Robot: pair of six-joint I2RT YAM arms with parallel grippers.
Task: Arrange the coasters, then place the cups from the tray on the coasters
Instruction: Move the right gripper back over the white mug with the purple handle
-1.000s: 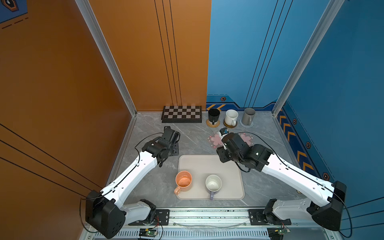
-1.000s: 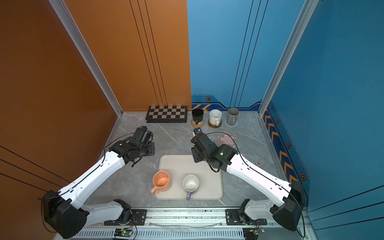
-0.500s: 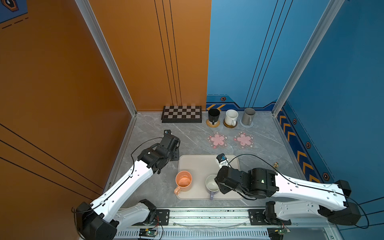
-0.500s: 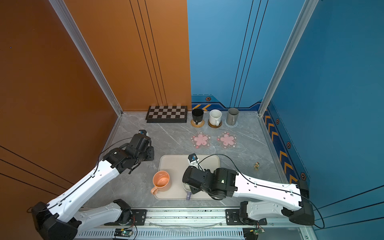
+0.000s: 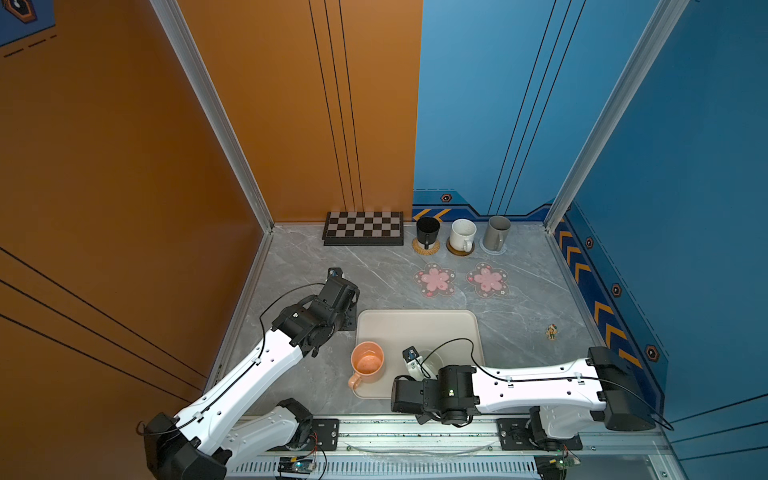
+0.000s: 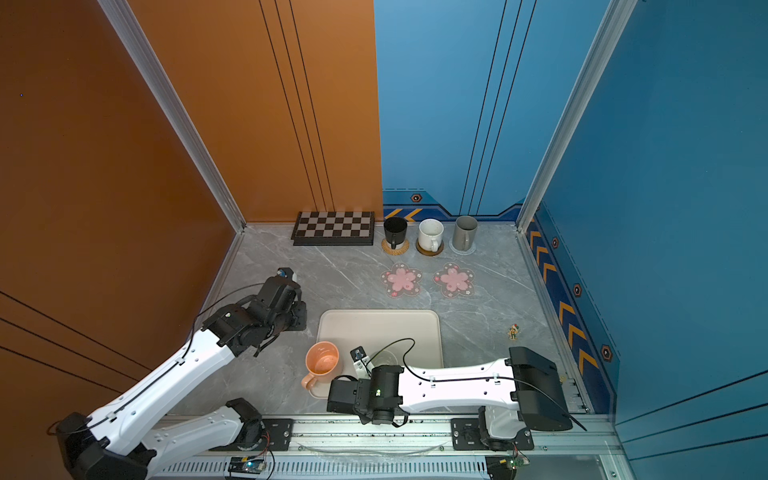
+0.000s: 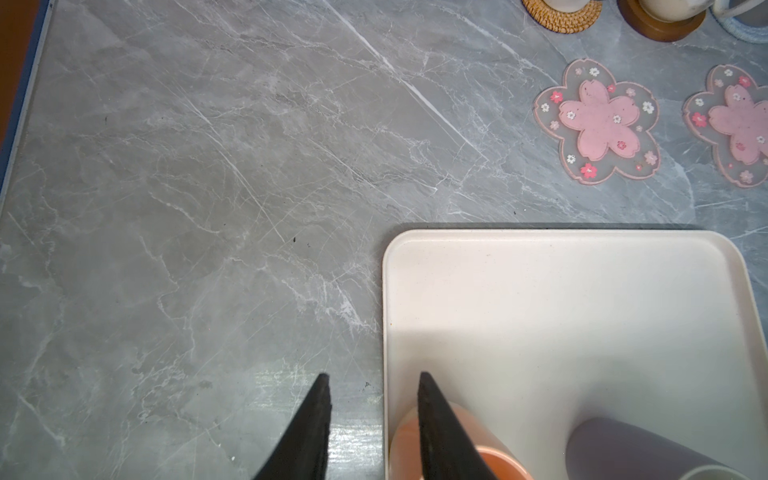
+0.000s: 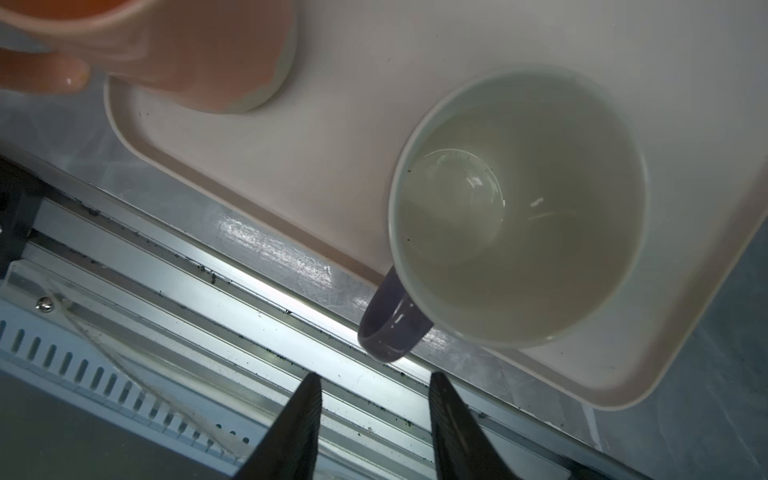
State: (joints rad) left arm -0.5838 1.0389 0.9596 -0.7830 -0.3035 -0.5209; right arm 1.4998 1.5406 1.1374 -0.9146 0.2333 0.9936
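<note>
Tray (image 5: 417,328) holds peach mug (image 5: 368,365), lavender mug (image 8: 515,208) (white inside), both upright.

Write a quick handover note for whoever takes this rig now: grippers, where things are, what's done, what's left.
Left gripper open, empty, at the edge of the tray near the peach mug.
Right gripper open, empty, by the handle of the lavender mug.
Done: black mug, white mug and grey mug stand on the three round coasters at the back.
Left: both tray mugs go onto the two bare pink coasters.
</note>
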